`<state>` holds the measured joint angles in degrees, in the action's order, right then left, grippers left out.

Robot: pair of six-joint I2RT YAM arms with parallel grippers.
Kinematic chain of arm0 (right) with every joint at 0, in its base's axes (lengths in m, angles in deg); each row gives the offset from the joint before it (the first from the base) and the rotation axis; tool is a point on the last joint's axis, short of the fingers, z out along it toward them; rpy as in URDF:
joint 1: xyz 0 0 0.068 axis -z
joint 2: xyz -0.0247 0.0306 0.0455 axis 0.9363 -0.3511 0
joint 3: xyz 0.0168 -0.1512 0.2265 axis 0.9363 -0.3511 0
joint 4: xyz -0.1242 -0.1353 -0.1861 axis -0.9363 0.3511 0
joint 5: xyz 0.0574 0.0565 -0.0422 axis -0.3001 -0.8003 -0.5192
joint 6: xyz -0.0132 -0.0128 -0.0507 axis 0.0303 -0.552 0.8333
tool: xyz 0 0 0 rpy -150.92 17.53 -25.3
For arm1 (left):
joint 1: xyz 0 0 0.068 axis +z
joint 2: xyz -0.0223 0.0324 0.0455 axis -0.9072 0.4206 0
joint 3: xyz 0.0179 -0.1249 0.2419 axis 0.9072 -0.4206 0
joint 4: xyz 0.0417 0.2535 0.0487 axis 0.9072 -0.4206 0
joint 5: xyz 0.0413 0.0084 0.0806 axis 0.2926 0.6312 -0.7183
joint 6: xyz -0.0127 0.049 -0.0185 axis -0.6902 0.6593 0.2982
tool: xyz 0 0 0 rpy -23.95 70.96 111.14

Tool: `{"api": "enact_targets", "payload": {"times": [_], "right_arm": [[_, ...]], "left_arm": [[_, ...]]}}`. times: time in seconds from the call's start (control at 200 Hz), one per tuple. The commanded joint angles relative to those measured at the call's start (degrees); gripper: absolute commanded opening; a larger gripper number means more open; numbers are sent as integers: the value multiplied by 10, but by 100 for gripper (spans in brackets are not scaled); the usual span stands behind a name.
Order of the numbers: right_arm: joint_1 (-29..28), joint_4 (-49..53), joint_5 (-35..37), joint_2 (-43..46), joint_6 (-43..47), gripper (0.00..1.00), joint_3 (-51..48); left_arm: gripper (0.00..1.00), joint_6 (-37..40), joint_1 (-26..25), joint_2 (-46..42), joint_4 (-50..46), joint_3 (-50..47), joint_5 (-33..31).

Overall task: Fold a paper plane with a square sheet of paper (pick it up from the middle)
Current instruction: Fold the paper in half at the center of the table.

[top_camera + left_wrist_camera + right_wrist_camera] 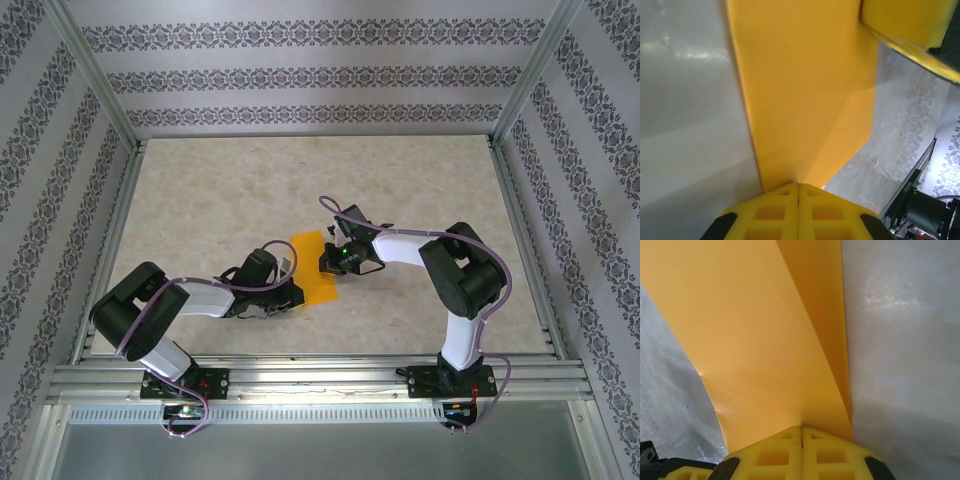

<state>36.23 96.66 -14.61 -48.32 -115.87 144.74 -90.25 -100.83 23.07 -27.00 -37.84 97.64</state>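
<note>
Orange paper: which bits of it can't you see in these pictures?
- Top view: the square sheet of paper is too small to show any creases. The left gripper and right gripper cover its side edges.
- Left wrist view: the sheet runs off the top edge, and a bit of it hides under the shut left gripper.
- Right wrist view: the sheet is cut off by the top and left edges.
</note>
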Motion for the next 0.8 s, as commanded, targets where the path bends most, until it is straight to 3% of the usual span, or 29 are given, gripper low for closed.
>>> {"api": "enact_targets", "payload": {"times": [0.0,0.37,0.515,0.794], "right_arm": [[2,49,53,-22,-1,0,-24],[1,49,49,-25,-1,0,-23],[1,52,49,-21,1,0,-22],[0,53,43,-22,0,0,-20]], "left_arm": [[8,25,-13,-20,-92,-23,-9],[8,85,-20,-82,-217,52,-27],[11,113,-4,-124,-287,127,-73],[8,135,86,28,-227,248,4]]}}
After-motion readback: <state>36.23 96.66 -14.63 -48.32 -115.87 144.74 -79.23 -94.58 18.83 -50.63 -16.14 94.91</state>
